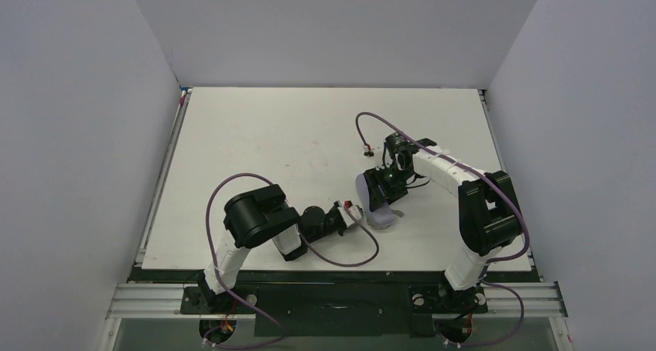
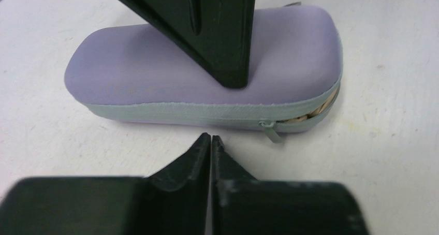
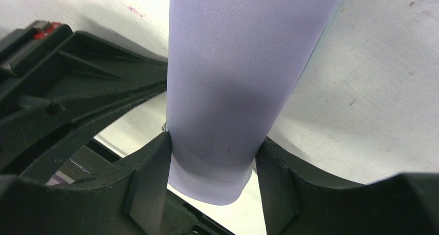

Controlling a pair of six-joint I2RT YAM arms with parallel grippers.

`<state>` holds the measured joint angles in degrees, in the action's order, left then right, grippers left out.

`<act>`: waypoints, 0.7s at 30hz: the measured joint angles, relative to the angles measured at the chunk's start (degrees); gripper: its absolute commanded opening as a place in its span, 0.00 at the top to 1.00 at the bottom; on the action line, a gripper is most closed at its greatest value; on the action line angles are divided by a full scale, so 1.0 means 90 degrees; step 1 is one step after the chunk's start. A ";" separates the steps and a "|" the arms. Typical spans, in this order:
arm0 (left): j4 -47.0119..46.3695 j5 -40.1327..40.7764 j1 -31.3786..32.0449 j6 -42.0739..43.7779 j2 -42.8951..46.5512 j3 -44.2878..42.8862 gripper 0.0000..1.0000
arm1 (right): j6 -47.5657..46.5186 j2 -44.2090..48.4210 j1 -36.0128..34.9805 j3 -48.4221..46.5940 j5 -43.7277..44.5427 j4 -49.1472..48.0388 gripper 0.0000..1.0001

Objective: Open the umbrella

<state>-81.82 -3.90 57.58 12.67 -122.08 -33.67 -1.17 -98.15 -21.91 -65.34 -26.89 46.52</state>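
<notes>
Clamping the case (image 3: 222, 90) across its width, the right gripper (image 3: 212, 165) pinned it right of the table's (image 1: 271, 134) middle. The left gripper (image 2: 211, 142), jaws pressed together, sat beside the zip pull (image 2: 270, 132). It would do best to part slightly, pinch the pull and drag along the seam. The umbrella (image 2: 316, 113) showed tan inside the unzipped end.

Bright overhead light is washing the tabletop (image 1: 255, 134); shadows are falling soft. Left hand (image 2: 211, 138) is blurring close to lens; shade is darkening the lavender case (image 3: 217, 116).
</notes>
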 measured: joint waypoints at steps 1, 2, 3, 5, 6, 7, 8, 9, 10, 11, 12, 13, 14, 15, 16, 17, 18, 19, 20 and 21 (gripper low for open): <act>-0.0019 0.0000 -0.0007 0.0012 0.0000 0.0022 0.85 | -0.0015 0.0000 0.0000 0.0002 -0.0015 0.0024 1.00; -0.0073 -0.0005 -0.0024 0.0073 0.0000 0.0073 0.82 | -0.0022 0.0000 0.0000 0.0005 -0.0024 0.0041 1.00; -0.0112 -0.0017 -0.0029 0.0136 0.0000 0.0117 0.80 | -0.0024 0.0000 0.0000 0.0007 -0.0034 0.0053 1.00; -0.0223 -0.0075 -0.0012 0.0253 0.0000 0.0223 0.74 | -0.0024 0.0000 0.0000 0.0007 -0.0046 0.0075 1.00; -0.0270 -0.0112 0.0012 0.0313 0.0000 0.0257 0.68 | -0.0022 0.0000 0.0000 0.0007 -0.0049 0.0078 1.00; -0.0291 -0.0160 0.0036 0.0352 0.0000 0.0274 0.66 | -0.0017 0.0000 0.0000 0.0007 -0.0049 0.0075 1.00; -0.0316 -0.0199 0.0056 0.0367 0.0000 0.0277 0.63 | -0.0017 0.0000 0.0000 0.0007 -0.0051 0.0078 1.00; -0.0330 -0.0284 0.0075 0.0379 0.0000 0.0279 0.62 | -0.0017 0.0000 0.0000 0.0007 -0.0051 0.0078 1.00; -0.0340 -0.0330 0.0090 0.0389 0.0000 0.0279 0.62 | -0.0017 0.0000 0.0000 0.0007 -0.0051 0.0075 1.00; -0.0345 -0.0401 0.0092 0.0386 0.0000 0.0279 0.61 | -0.0017 0.0000 0.0000 0.0007 -0.0053 0.0078 1.00; -0.0347 -0.0461 0.0097 0.0381 0.0000 0.0279 0.61 | -0.0017 0.0000 0.0000 0.0007 -0.0053 0.0075 1.00; -0.0347 -0.0515 0.0097 0.0374 0.0000 0.0279 0.61 | -0.0019 0.0000 0.0000 0.0007 -0.0056 0.0075 1.00; -0.0347 -0.0580 0.0097 0.0359 0.0000 0.0279 0.61 | -0.0022 0.0000 0.0000 0.0007 -0.0056 0.0078 1.00; -0.0345 -0.0622 0.0097 0.0347 0.0000 0.0279 0.62 | -0.0024 0.0000 0.0000 0.0007 -0.0058 0.0078 1.00; -0.0340 -0.0661 0.0097 0.0325 0.0000 0.0274 0.62 | -0.0032 0.0000 0.0000 0.0007 -0.0063 0.0078 1.00; -0.0330 -0.0690 0.0097 0.0306 0.0000 0.0265 0.63 | -0.0041 0.0000 0.0000 0.0007 -0.0066 0.0080 1.00; -0.0313 -0.0714 0.0097 0.0279 0.0000 0.0245 0.63 | -0.0046 0.0000 0.0000 0.0007 -0.0070 0.0085 1.00; -0.0289 -0.0731 0.0097 0.0255 0.0000 0.0219 0.65 | -0.0063 0.0000 0.0000 0.0007 -0.0075 0.0085 1.00; -0.0236 -0.0741 0.0097 0.0209 0.0000 0.0170 0.65 | -0.0070 0.0000 0.0000 0.0007 -0.0080 0.0087 1.00; -0.0192 -0.0741 0.0097 0.0165 0.0000 0.0134 0.65 | -0.0083 0.0000 0.0000 0.0007 -0.0087 0.0090 1.00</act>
<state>-83.55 -10.57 58.46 14.15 -122.08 -32.47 -1.91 -98.15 -21.91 -65.28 -27.68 47.33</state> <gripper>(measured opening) 0.364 0.520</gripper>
